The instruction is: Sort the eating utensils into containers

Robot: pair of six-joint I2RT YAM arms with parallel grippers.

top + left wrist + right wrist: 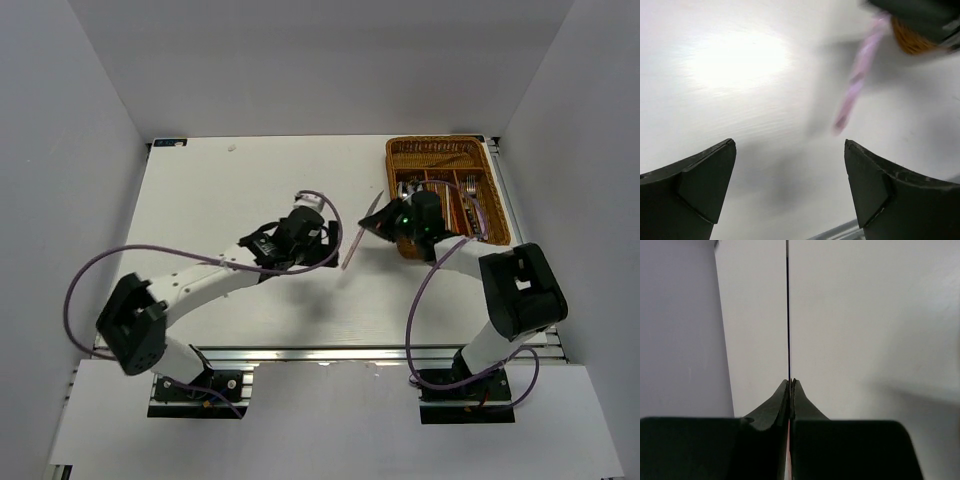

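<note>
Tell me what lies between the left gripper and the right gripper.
A slim pinkish utensil, clamped in the right gripper, slants across the gap before the open left gripper. The top view shows it; the left wrist view too, blurred.

Bright, even light from above fills the top view, leaving soft grey shadows on the white counter [230, 190]. In the left wrist view a glare patch washes out the counter, and the pinkish utensil [856, 85] is smeared with blur. The right wrist view is dimmer, with the right gripper [790, 381] dark and soft-edged.
</note>
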